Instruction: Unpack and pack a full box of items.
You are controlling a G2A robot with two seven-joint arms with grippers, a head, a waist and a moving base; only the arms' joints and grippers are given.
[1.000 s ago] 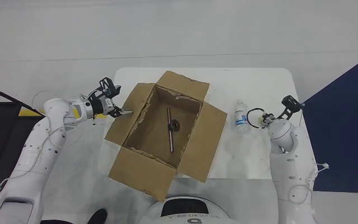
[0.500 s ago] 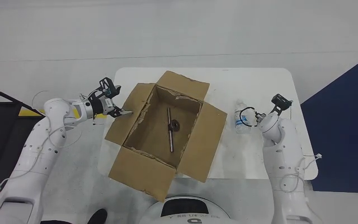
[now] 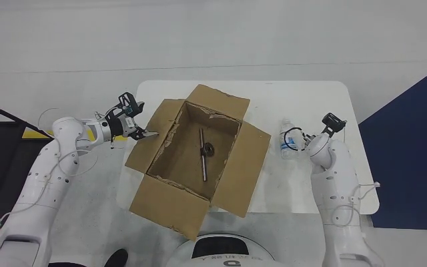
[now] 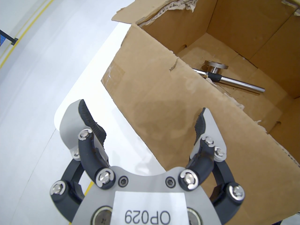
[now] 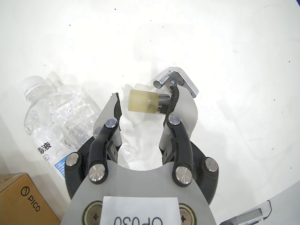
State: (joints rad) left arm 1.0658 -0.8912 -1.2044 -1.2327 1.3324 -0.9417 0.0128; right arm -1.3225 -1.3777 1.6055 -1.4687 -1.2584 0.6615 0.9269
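Yellow-tipped handle (image 5: 150,103) lies between spread fingers of the right gripper (image 5: 145,94)

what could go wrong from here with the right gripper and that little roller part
1. The roller bracket sits at the tips of the open right gripper, against one finger rather than centred. Closing may squeeze it out.
2. The plastic water bottle lies on its side close beside the other finger. A nudge could roll it.
3. The open left gripper hovers near the cardboard box and its torn wall, and might snag it.
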